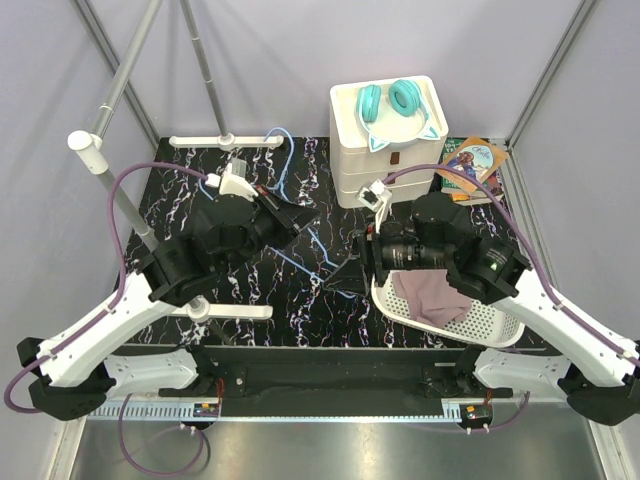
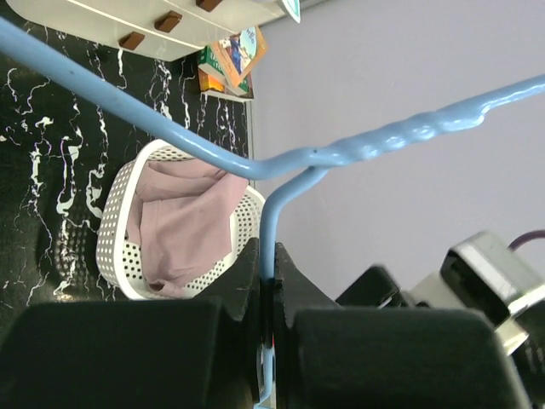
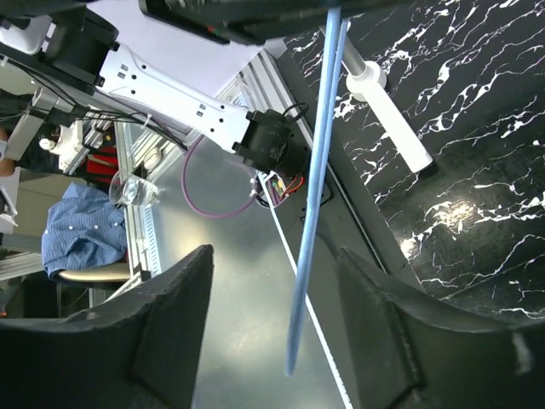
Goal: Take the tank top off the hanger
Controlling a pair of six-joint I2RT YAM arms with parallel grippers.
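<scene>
In the basket [image 1: 500, 325] lies the tank top [image 1: 430, 292]; left tool [image 2: 268, 260] grips hanger [image 2: 187, 141], right tool [image 3: 272, 264] released, apparently astride it.

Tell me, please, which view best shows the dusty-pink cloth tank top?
Left wrist: the tank top lies clearly visible in the white perforated basket. Top external shows it partly hidden by the right arm; right wrist shows none of it.

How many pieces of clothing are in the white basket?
1: the dusty-pink tank top lies inside the white basket, partly under the right arm; anything beneath it would be hidden.
</scene>
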